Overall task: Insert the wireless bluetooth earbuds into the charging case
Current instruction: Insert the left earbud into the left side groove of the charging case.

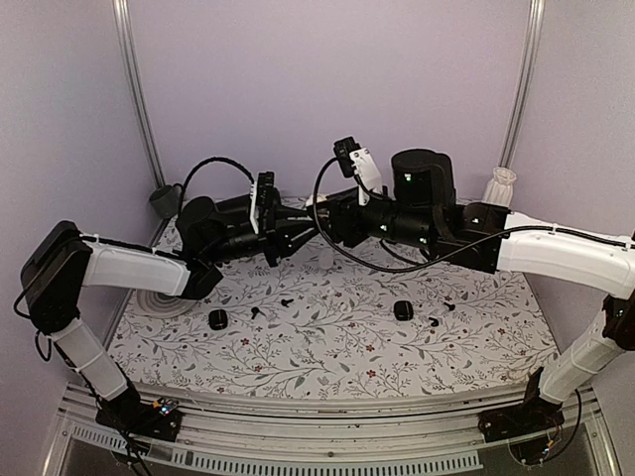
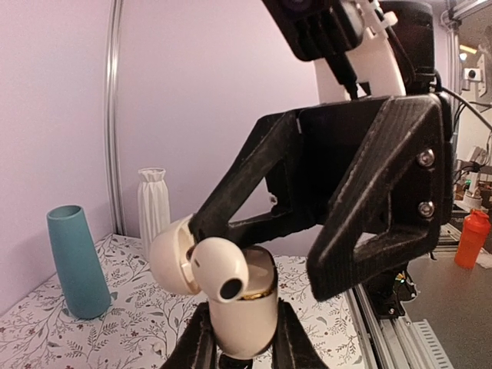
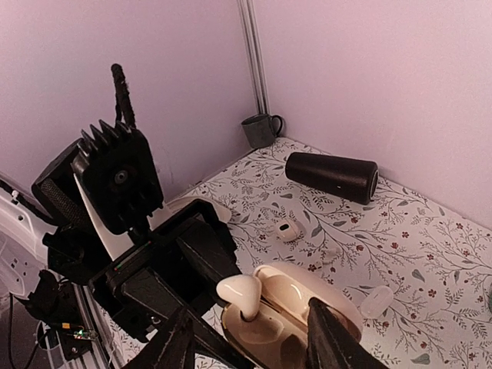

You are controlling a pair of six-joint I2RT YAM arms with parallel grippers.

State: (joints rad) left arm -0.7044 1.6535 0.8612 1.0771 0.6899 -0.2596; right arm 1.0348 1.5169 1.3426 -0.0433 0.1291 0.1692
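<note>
White earbud (image 3: 240, 294) half-seated in charging case (image 2: 246, 307); L claw (image 2: 240, 327) pinched case, R claw (image 3: 252, 309) spread. Needed straight, gentle push.

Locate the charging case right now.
Top view: mid-air over the rear middle of the table: the left gripper clamps the open charging case, a white earbud in its mouth, the right gripper open around it.
</note>
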